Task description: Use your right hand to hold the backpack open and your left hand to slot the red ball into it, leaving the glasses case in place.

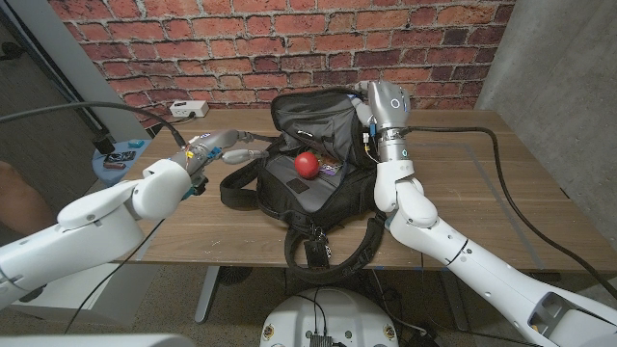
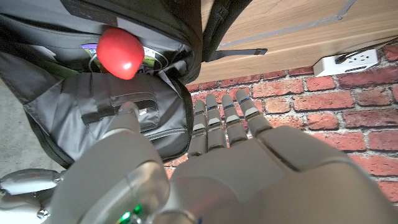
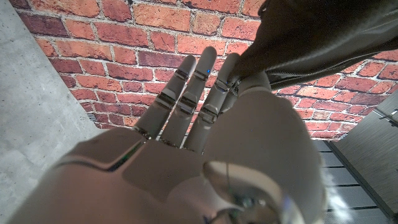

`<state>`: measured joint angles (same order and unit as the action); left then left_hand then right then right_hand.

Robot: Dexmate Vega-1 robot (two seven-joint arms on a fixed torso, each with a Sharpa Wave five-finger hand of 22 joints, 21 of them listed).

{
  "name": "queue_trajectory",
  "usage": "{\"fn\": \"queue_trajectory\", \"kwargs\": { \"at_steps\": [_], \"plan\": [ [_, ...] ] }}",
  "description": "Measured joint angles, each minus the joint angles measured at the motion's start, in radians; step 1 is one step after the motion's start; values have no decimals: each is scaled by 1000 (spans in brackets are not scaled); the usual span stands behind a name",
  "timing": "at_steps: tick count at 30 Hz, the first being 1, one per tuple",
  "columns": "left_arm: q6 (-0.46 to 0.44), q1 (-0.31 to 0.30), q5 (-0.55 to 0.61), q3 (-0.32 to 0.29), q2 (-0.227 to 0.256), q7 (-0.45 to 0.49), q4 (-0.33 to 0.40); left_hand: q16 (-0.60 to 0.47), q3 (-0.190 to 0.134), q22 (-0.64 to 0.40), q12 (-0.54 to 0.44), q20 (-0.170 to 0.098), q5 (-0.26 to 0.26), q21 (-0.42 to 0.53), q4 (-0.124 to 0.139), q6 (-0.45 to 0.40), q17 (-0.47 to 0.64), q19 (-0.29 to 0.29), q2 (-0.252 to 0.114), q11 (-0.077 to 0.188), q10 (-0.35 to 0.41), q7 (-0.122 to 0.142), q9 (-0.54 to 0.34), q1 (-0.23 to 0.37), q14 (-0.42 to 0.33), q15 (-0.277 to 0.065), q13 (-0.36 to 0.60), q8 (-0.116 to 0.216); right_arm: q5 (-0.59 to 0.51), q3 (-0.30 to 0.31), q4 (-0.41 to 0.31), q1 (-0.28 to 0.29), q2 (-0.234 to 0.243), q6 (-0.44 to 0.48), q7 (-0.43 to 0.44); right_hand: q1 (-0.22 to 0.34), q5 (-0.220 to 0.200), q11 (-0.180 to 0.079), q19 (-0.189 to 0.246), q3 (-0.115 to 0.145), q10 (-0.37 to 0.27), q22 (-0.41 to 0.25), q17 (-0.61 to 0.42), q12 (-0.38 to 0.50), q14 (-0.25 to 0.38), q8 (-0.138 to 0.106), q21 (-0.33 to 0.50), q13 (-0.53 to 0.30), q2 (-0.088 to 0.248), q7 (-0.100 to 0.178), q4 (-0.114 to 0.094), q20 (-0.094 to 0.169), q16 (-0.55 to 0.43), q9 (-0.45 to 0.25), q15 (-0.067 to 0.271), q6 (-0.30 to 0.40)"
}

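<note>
Head view: glossy round red ball [image 1: 307,165] inside black fabric backpack [image 1: 280,183].

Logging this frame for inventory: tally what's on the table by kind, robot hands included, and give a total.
Backpack: 1
Red ball: 1
Power strip: 1
Robot hands: 2, left hand and right hand
Small device at the table's left edge, kind unclear: 1
Total: 6
</note>
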<state>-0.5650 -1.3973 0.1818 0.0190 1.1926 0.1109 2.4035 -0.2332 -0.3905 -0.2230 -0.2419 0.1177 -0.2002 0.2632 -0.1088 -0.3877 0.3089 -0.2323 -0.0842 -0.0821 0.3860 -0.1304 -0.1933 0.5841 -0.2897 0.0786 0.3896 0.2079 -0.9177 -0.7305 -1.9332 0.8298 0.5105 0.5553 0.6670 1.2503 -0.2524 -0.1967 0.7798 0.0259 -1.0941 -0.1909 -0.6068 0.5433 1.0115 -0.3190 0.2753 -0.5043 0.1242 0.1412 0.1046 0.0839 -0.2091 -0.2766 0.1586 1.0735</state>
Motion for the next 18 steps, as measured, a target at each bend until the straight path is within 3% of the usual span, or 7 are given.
{"fn": "queue_trajectory", "kwargs": {
  "at_steps": [10, 18],
  "plan": [
    [11, -22, 9, -31, -53, 33, -34, 0, 0, 0, 0, 0, 0, 8, 0, 0, 0, 0, -9, 0, 0, 0, 0, -9, 0, 0, 0, 0, -30, -6, -18, 2, 4, 2, -17, 0, 0, 0, 0, 0, 0, 0, 0, -4, 0, 2, 0, 0, 0, 0, 0, 0, 0, 0, 0, 0],
    [53, -38, 11, -50, -126, 86, -74, 0, -7, 0, 0, -2, 0, 8, 7, 0, 5, -9, -22, 0, 0, 0, 0, -22, -3, 4, 0, 0, -47, -7, -32, 12, 6, 4, -32, 0, 0, 0, 0, 0, 0, 0, 0, -3, 0, 4, 0, 2, 0, 0, 0, 0, 0, 1, 0, 0]
  ]
}}
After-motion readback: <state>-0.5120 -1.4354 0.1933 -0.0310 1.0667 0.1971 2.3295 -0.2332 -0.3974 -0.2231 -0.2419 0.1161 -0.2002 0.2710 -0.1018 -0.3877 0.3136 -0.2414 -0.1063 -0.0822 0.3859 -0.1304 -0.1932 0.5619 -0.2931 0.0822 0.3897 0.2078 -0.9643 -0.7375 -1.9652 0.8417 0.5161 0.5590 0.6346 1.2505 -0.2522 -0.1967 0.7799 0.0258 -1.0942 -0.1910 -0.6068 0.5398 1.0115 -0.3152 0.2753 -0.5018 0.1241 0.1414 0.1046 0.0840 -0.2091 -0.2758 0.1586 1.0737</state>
